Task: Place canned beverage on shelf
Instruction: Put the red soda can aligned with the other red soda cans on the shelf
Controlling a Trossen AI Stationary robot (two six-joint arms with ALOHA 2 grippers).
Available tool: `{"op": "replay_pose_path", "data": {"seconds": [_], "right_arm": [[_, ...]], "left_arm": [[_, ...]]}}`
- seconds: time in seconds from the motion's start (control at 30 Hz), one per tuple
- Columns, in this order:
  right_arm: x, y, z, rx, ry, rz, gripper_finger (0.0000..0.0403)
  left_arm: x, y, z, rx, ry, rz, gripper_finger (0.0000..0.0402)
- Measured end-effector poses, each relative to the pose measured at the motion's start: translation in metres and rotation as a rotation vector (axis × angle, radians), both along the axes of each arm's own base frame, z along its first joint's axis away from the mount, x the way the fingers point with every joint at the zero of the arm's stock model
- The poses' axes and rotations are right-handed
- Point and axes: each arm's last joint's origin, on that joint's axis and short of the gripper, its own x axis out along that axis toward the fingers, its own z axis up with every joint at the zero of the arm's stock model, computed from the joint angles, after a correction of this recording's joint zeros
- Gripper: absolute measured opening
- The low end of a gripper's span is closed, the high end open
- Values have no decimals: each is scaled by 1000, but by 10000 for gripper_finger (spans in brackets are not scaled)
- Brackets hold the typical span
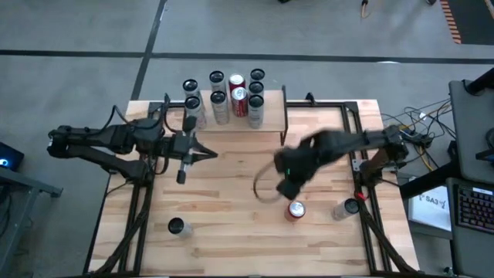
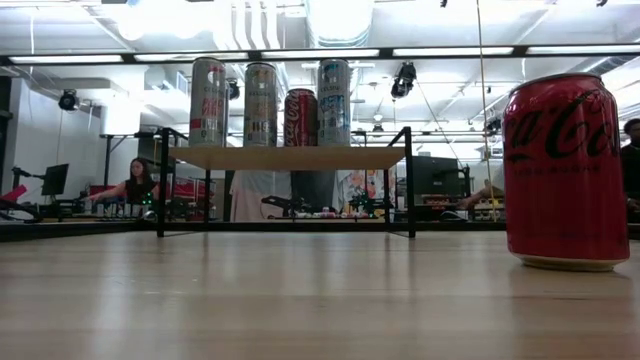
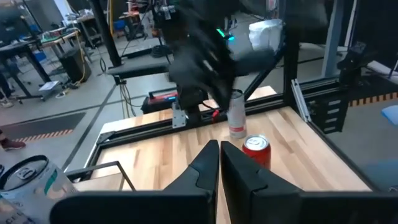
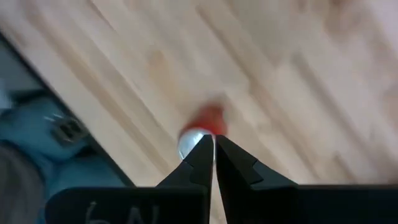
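Observation:
A red canned beverage point(image 1: 295, 210) point(image 2: 565, 170) stands upright on the plank table near its right front. The shelf point(image 1: 275, 117) point(image 2: 290, 158) stands at the table's far edge and carries several upright cans point(image 1: 231, 96) point(image 2: 265, 100). My right gripper point(image 1: 289, 191) point(image 4: 213, 142) is shut and points down. It hangs above the table just to the far side of the red can point(image 4: 204, 126), touching nothing. My left gripper point(image 1: 211, 154) point(image 3: 219, 149) is shut and nearly level. It points toward the table's right from left of centre, well short of the red can point(image 3: 256, 150).
A silver can point(image 1: 347, 207) point(image 3: 236, 115) stands right of the red one, near the right frame rail. Another can point(image 1: 179, 226) stands near the front left. Bare planks lie between the shelf and the red can. Black frame rails run along the table's left and right sides.

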Motion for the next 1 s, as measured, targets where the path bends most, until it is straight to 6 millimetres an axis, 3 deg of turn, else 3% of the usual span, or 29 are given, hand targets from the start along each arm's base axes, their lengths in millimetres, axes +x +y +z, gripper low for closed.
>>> {"op": "replay_pose_path", "data": {"seconds": [0.23, 0.37, 0.47, 0.6, 0.87, 1.0], "right_arm": [[-20, 48, -61, -20, 259, -125, 9], [-18, 55, -79, -48, 258, -191, 11], [-13, 58, -83, 26, 234, -206, 27], [-8, 60, -82, 82, 202, -210, 84], [-8, 59, -85, 59, 198, -260, 261], [-3, 60, -94, 36, 205, -227, 330]], "left_arm": [[-5, 0, 2, 7, -7, -3, 0], [-5, 0, 2, 30, -11, -8, 0], [-5, 0, 2, 43, -10, -10, 0], [-5, 0, 2, 53, -9, -12, 0], [-4, 0, 2, 96, -12, -20, 0], [-4, 0, 2, 97, -12, -21, 0]]}}
